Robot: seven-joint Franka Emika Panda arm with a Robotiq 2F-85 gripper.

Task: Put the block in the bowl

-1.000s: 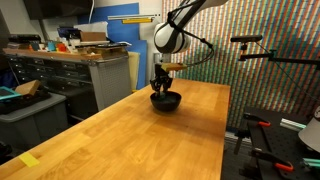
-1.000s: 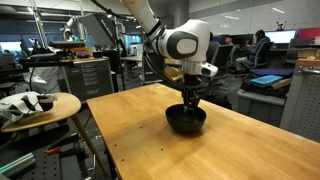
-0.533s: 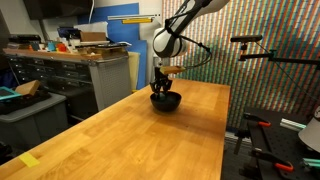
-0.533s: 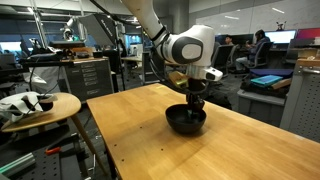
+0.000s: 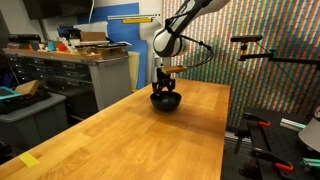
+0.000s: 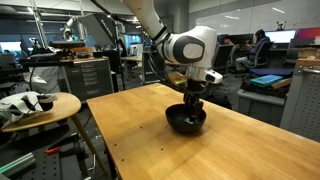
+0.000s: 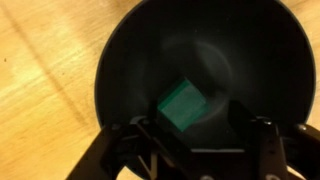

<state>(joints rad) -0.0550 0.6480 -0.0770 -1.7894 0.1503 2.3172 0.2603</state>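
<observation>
The black bowl (image 5: 165,100) (image 6: 186,121) stands on the far part of the wooden table. My gripper (image 5: 165,88) (image 6: 193,103) hangs straight down just above it, fingers reaching into its mouth. In the wrist view the bowl (image 7: 120,60) fills most of the picture. The green block (image 7: 183,105) shows tilted and a little blurred against the bowl's dark inside. My gripper (image 7: 197,140) is open: its two dark fingers stand wider apart than the block, which sits near the left finger and clear of the right one. In the first exterior view the block is hidden; in the second a bit of it shows beneath the fingers.
The wooden table (image 5: 150,140) runs long toward the front, with a flat yellow piece (image 5: 30,160) near its front corner. Cabinets (image 5: 100,70) stand beside it, and a camera stand (image 5: 250,50) behind. A round side table (image 6: 40,105) carries a white object.
The jaws were partly open a second ago and now stand wider apart. The arm has shifted only slightly above the bowl.
</observation>
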